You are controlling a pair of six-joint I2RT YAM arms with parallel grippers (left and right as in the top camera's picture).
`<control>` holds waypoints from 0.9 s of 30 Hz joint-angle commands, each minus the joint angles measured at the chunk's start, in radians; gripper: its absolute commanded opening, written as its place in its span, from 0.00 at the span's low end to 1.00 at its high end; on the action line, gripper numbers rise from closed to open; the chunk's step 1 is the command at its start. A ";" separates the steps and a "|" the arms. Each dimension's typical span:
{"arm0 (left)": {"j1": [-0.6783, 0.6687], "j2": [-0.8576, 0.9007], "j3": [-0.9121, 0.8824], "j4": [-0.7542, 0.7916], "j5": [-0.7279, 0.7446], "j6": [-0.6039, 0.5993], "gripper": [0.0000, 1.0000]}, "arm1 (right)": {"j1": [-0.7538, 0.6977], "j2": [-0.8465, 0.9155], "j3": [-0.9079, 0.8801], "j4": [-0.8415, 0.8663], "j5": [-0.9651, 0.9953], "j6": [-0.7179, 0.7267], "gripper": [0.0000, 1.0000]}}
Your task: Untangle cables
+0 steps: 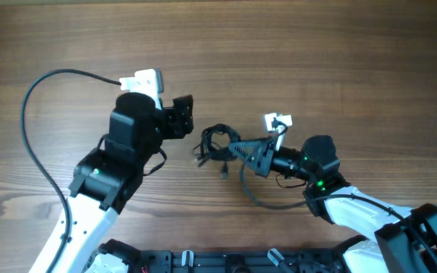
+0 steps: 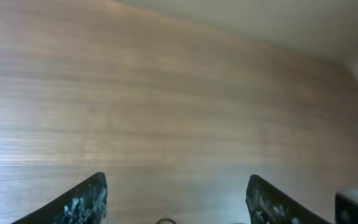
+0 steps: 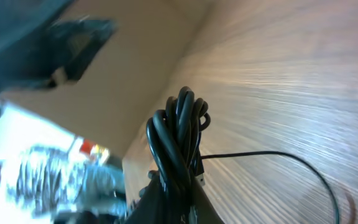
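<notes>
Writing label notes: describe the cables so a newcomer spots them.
On the wooden table, look to the gap between the two arms. The cables are a small dark bunch of thin loops held in the right gripper. They are much thinner than the thick black cord arcing from the left arm.

Cables [image 3: 178, 140] cut off btm edge; L gripper's [image 2: 176, 188] 2 fingers too.

I can read no words, numbers or brand marks in any view. The wooden counter [image 1: 340, 45] bears no legible print.
</notes>
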 commanded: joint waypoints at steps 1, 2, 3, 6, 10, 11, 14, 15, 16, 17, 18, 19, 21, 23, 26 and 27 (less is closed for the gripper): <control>0.022 0.040 0.008 -0.018 0.262 0.195 0.80 | 0.000 0.005 0.007 0.037 -0.177 -0.105 0.04; 0.022 0.052 0.008 -0.024 0.317 0.232 0.82 | -0.011 0.005 0.007 0.042 -0.208 -0.120 0.04; 0.022 0.067 0.008 -0.036 0.381 0.270 0.83 | -0.024 0.005 0.007 0.042 -0.238 -0.136 0.04; 0.022 0.097 0.008 -0.061 0.507 0.333 0.83 | -0.087 0.005 0.007 0.042 -0.336 -0.151 0.04; 0.022 0.104 0.008 -0.099 0.527 0.346 0.83 | -0.173 0.005 0.007 0.041 -0.448 -0.151 0.04; 0.022 0.104 0.008 -0.126 0.528 0.371 0.82 | -0.188 0.005 0.007 0.040 -0.465 -0.151 0.04; 0.022 0.104 0.008 -0.202 0.553 0.436 0.77 | -0.208 0.005 0.007 0.034 -0.472 -0.151 0.04; 0.022 0.105 0.008 -0.212 0.605 0.466 0.77 | -0.208 0.005 0.007 0.034 -0.482 -0.150 0.04; 0.022 0.105 0.008 -0.214 0.639 0.476 0.77 | -0.208 0.005 0.007 0.034 -0.496 -0.142 0.04; 0.022 0.107 0.008 -0.215 0.661 0.485 0.78 | -0.208 0.005 0.007 0.034 -0.515 -0.126 0.05; 0.022 0.109 0.008 -0.223 0.676 0.495 0.78 | -0.208 0.005 0.007 0.034 -0.537 -0.121 0.04; 0.021 0.124 0.002 -0.226 0.676 0.495 0.78 | -0.208 0.005 0.007 0.035 -0.558 -0.121 0.04; 0.021 0.155 -0.007 -0.226 0.689 0.498 0.78 | -0.208 0.005 0.007 0.039 -0.557 -0.121 0.04; 0.021 0.197 -0.007 -0.221 0.755 0.501 0.74 | -0.208 0.005 0.007 0.042 -0.557 -0.118 0.05; 0.021 0.245 -0.007 -0.216 0.800 0.520 0.54 | -0.208 0.005 0.007 0.042 -0.558 -0.098 0.04; 0.021 0.257 -0.007 -0.214 0.800 0.520 0.40 | -0.208 0.005 0.007 0.042 -0.558 -0.088 0.04</control>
